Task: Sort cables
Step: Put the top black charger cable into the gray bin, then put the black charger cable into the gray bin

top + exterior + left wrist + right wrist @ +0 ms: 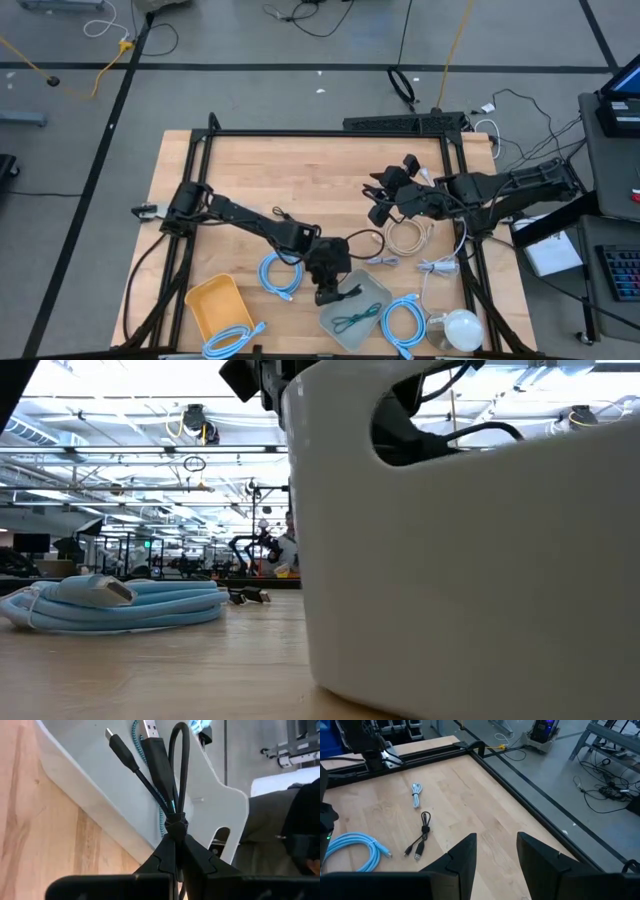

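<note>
1. High view: the wooden table (300, 170) carries two bins, a grey bin (358, 312) near the front edge and a yellow bin (212, 304) to its left. The step in hand, by judgement, is a drop-off: the left gripper (327, 290) hangs at the grey bin's left rim.
2. Right arm: the right gripper (493, 851) waits over bare wood toward the table's right side, its fingers apart and holding nothing.
3. Left wrist view: the left gripper's fingers are clamped on a short black cable (165, 775), pinched just below its tie; the plugs and a loop stand up over the grey bin's wall. The next move probably calls for carrying it a little farther over the bin, then letting go.
4. Sorted so far: a teal cable (356, 319) lies in the grey bin; the yellow bin looks empty.
5. Unsorted: light-blue coils (279, 275) (403, 322) lie on the wood beside the bins, with a beige cable (407, 236) and a grey cable (438, 266) near the right arm.
6. Right wrist view: another black cable (421, 836) lies loose on the wood.
</note>
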Controlling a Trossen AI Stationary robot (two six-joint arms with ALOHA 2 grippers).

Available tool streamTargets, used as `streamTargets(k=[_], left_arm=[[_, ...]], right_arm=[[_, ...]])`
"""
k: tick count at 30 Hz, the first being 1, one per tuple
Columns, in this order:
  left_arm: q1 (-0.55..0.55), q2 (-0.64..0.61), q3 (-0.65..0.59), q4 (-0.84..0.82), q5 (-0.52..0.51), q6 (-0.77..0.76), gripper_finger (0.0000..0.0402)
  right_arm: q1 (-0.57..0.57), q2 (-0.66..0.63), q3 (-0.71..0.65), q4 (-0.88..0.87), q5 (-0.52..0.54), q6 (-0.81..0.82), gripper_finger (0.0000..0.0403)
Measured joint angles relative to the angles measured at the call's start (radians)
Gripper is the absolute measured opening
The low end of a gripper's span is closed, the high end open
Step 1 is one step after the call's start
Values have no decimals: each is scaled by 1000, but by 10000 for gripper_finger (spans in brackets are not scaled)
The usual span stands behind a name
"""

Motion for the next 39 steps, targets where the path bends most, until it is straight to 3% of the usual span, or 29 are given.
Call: streamTargets(k=[8, 18, 30, 34, 39], left_arm=[[-6, 2, -1, 218, 62, -103, 8], [-11, 2, -2, 225, 89, -127, 10], [-11, 2, -2, 228, 80, -124, 181], [-9, 2, -2, 211, 80, -124, 203], [17, -30, -3, 37, 51, -45, 192]], right_arm=[[0, 0, 0, -1, 0, 0, 134], [0, 0, 0, 0, 0, 13, 134], [0, 0, 0, -2, 0, 19, 134], [0, 0, 0, -2, 0, 19, 134], [0, 0, 0, -3, 0, 19, 134]])
